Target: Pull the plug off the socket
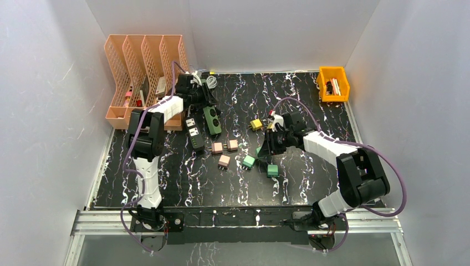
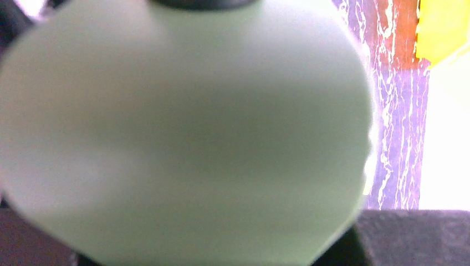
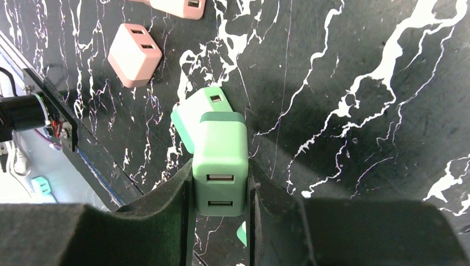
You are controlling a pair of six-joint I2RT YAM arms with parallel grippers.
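A green socket strip [image 1: 212, 120] lies at the back left beside a black socket strip [image 1: 194, 131]. My left gripper [image 1: 204, 101] sits at the green strip's far end. In the left wrist view a blurred pale green surface [image 2: 188, 133] fills the frame and hides the fingers. My right gripper [image 1: 268, 145] is mid-table, well apart from both strips. It is shut on a green plug [image 3: 220, 149] with two USB ports, clamped between the black pads [image 3: 185, 188]. A second green plug [image 3: 191, 113] lies on the table just beneath it.
Loose plugs lie around mid-table: pink ones [image 1: 217, 148] [image 1: 224, 161], green ones [image 1: 249, 162] [image 1: 272, 170] and a yellow one [image 1: 256, 124]. A peach file rack [image 1: 145, 61] stands at the back left, and a yellow bin [image 1: 333, 83] at the back right.
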